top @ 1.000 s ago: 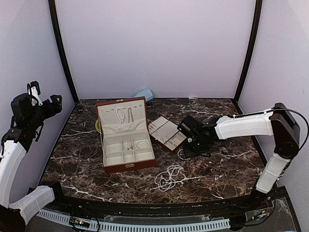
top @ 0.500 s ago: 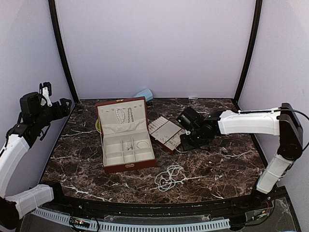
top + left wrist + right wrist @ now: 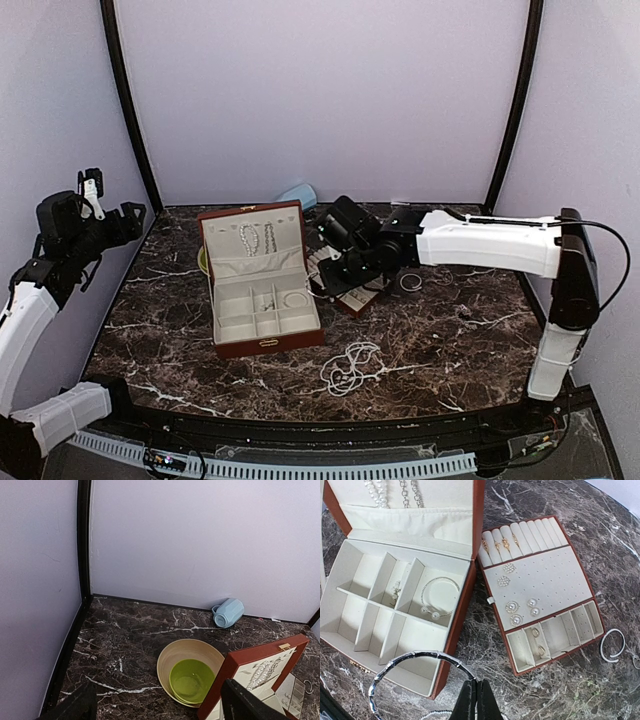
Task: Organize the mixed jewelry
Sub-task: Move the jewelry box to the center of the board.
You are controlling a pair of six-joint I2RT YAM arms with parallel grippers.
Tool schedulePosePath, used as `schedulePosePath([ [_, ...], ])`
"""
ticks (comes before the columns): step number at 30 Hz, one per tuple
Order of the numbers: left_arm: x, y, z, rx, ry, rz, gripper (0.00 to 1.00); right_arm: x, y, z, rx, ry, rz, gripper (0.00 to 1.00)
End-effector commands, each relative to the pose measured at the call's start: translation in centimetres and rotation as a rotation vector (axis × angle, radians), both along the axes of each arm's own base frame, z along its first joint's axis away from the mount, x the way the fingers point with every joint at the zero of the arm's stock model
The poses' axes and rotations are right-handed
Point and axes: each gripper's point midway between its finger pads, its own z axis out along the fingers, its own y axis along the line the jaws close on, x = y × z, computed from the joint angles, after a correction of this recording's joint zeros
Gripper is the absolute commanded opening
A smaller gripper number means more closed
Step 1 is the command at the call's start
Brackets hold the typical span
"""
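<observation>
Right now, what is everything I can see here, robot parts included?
jewelry box: one, reddish-brown, cream-lined, open, left of centre
strands: two, one of white beads, one a silvery chain, in the box lid
bracelet: one, silvery, in a box compartment
tray: one, reddish-brown and cream, right of the box
earrings: several, silvery, on the tray
white bangle: one, on the table right of the tray
bead pile: one, white, on the table near the front
bowls: two, green inside tan, behind the box
cup: one, pale blue, on its side by the back wall
left gripper: open, empty, raised at the left
right gripper: shut on a silver bangle, above box and tray
</observation>
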Motion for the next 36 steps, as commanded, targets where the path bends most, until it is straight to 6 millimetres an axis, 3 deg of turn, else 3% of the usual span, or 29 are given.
schedulePosePath([
  [1, -0.2, -0.2, 0.9, 0.009, -0.032, -0.011, 0.88, 0.1, 2.6, -0.6, -0.012, -0.012, 0.053, 0.00],
  [7, 0.5, -1.7, -0.9, -0.036, 0.015, -0.084, 0.88, 0.2, 5.8, -1.3, 0.061, 0.021, 0.082, 0.00],
  [10, 0.9, -3.9, -3.0, -0.091, 0.071, -0.204, 0.89, 0.4, 6.8, -1.8, 0.075, 0.038, 0.083, 0.00],
  [13, 1.6, -6.2, -3.5, -0.114, 0.071, -0.340, 0.91, 0.6, 7.9, -1.8, 0.098, 0.054, 0.084, 0.00],
  [17, 2.7, -9.9, -2.3, -0.179, 0.054, -0.590, 0.92, 0.7, 9.6, -1.2, 0.143, 0.066, 0.111, 0.00],
  [23, 5.4, -10.5, -3.5, -0.217, 0.116, -0.631, 0.92, 2.1, 11.6, -1.3, 0.121, 0.045, 0.133, 0.00],
  [30, 6.2, -11.7, -5.5, -0.308, 0.172, -0.682, 0.92, 3.3, 14.4, -1.9, 0.174, 0.032, 0.136, 0.00],
  [36, 6.2, -13.9, -8.1, -0.307, 0.248, -0.710, 0.92, 4.0, 16.9, -2.4, 0.255, 0.032, 0.136, 0.00],
])
